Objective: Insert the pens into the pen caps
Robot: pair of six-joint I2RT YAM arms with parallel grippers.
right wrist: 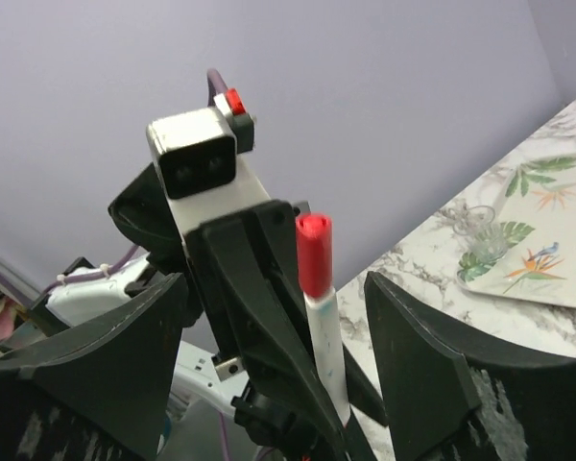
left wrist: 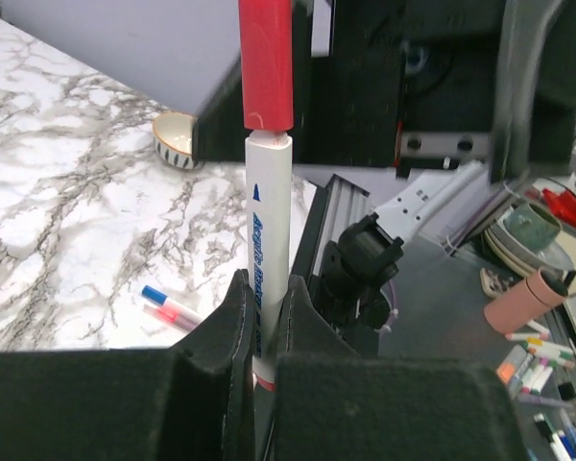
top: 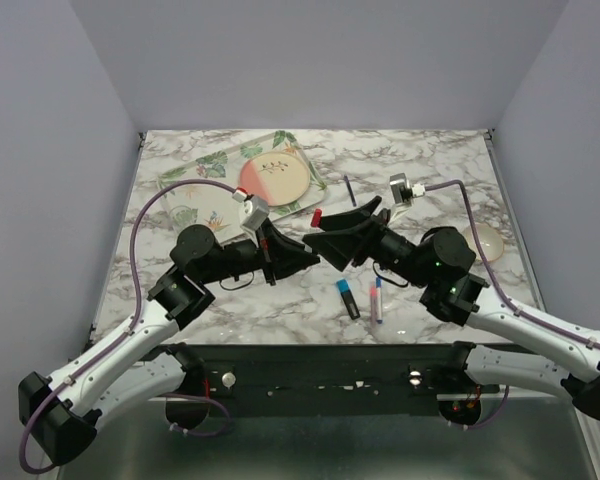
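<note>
My left gripper (top: 302,258) is shut on a white pen (left wrist: 269,221) that stands upright between its fingers (left wrist: 232,317). A red pen cap (left wrist: 266,62) sits on the pen's upper end; in the top view it shows as a red cap (top: 317,215). My right gripper (top: 337,235) is open, its jaws standing apart on either side of the capped pen (right wrist: 328,346) without touching it. On the table near the front lie a dark marker with a blue cap (top: 347,298) and a pink-and-white pen (top: 375,300). A thin dark pen (top: 349,190) lies further back.
A leaf-patterned tray (top: 195,185) with a pink and cream plate (top: 274,178) sits at the back left. A small bowl (top: 483,240) stands at the right, beside my right arm. Both arms meet above the table's middle.
</note>
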